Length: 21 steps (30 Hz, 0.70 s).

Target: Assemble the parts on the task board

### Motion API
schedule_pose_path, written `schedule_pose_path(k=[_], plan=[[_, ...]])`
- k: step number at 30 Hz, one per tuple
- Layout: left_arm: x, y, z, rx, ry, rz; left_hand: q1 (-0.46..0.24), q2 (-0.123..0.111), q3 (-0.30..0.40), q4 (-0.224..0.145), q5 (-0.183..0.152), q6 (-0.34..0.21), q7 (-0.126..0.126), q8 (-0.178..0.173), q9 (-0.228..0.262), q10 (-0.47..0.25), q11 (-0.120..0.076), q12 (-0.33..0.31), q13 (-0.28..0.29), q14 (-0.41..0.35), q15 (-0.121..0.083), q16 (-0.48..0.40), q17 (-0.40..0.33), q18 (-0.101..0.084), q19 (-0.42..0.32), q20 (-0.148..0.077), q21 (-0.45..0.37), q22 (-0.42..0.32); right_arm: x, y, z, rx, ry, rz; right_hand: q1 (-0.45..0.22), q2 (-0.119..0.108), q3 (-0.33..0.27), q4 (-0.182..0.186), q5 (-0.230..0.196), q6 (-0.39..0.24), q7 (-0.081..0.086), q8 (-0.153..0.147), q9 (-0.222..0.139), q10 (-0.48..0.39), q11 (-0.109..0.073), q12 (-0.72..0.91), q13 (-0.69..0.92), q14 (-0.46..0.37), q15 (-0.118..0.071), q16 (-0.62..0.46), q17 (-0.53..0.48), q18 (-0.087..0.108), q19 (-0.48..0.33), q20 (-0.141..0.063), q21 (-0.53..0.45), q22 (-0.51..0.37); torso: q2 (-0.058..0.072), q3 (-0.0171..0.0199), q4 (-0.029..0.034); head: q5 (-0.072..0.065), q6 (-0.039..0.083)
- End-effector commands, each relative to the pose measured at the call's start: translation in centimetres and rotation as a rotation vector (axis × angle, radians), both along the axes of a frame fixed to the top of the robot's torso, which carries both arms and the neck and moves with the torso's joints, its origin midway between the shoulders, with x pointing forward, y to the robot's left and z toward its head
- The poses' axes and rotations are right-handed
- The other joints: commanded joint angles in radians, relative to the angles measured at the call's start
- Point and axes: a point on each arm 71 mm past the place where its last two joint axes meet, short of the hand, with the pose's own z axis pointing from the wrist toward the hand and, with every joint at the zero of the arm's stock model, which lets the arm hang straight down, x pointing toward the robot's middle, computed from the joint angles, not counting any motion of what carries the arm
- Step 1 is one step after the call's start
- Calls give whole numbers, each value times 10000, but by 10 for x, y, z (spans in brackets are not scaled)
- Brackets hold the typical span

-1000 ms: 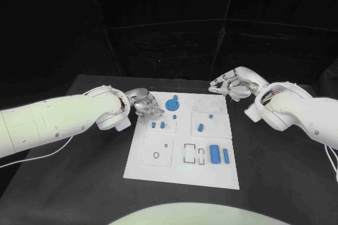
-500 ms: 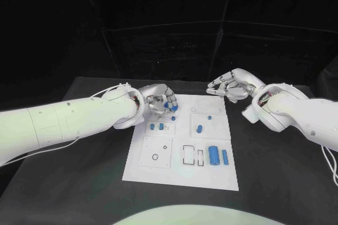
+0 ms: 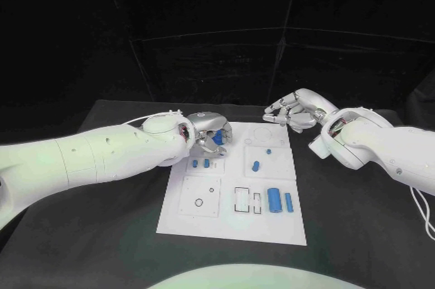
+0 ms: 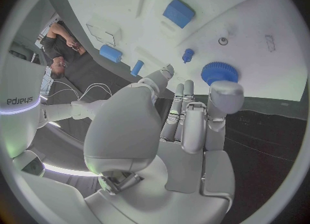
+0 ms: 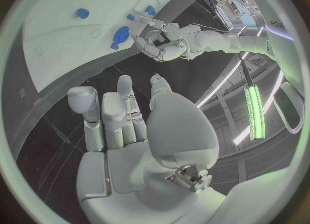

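L hand [image 3: 210, 133] fingers apart over round blue part [image 4: 219, 72] on task board [image 3: 204, 221]; R hand [image 3: 291, 111] curled, holding nothing.

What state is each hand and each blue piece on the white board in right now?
Left hand: open, fingers around the knob, not clearly gripping it.
Right hand: fingers curled, holding nothing, beyond the board's far edge.
Knob: standing upright on the board.
Board: flat on the table.
Cylinder: lying on its side.
Bar: lying flat beside the cylinder.
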Motion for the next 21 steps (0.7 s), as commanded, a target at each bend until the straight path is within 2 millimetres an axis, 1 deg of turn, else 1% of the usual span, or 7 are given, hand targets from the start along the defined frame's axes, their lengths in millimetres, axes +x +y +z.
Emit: schedule_pose_path(k=[1,5,10,18,21], plan=[[0,-2,-6,812,30,-270,82,43,-50,8,-38,112,-7,-47,-53,88,-1,-85,-72,308,-63,50,14,-175,87,0,59,67,0,1,1,51,-32,54,-23,72,-38,1,36,-52,-1,37,-8,-57,-8,31,-9,17,39,-38,-5,169,14,17,-50,-15,-5,1,17,-18,-5],[0,-3,-10,1012,187,-206,29,28,-121,26,-50,198,-2,-107,-126,164,-7,-135,-159,321,-64,53,-8,-179,103,-13,107,126,0,1,1,56,-39,51,-9,81,-38,-2,44,-53,-1,37,-8,-60,-8,31,-11,15,39,-51,-18,174,5,16,-63,-40,-5,1,4,-21,-4],[2,-2,-13,1184,324,-107,-31,38,-234,59,-58,300,-9,-167,-201,282,-19,-159,-236,333,-81,59,-23,-191,119,-22,165,200,0,1,1,56,-43,40,2,88,-37,-4,51,-54,-1,37,-8,-63,-8,31,-13,12,39,-66,-34,178,-5,16,-76,-63,-8,6,17,-35,-22],[2,-4,-17,1353,498,9,122,224,-163,8,-38,531,-67,-235,-308,521,-67,-236,-380,348,-123,72,-42,-215,156,-52,298,368,0,1,2,64,-51,52,17,99,-37,-6,60,-55,-2,38,-8,-69,-9,30,-16,8,39,-85,-52,182,-12,16,-87,-83,-1,-8,26,-72,-30],[3,-3,-18,1372,494,86,193,311,-73,-19,-31,616,-75,-272,-356,614,-79,-297,-452,356,-137,82,-42,-219,164,-66,323,404,0,1,2,62,-50,47,17,99,-37,-6,60,-55,-2,38,-8,-69,-9,30,-16,8,39,-85,-52,182,-12,16,-87,-83,-8,-1,17,-57,-32]])
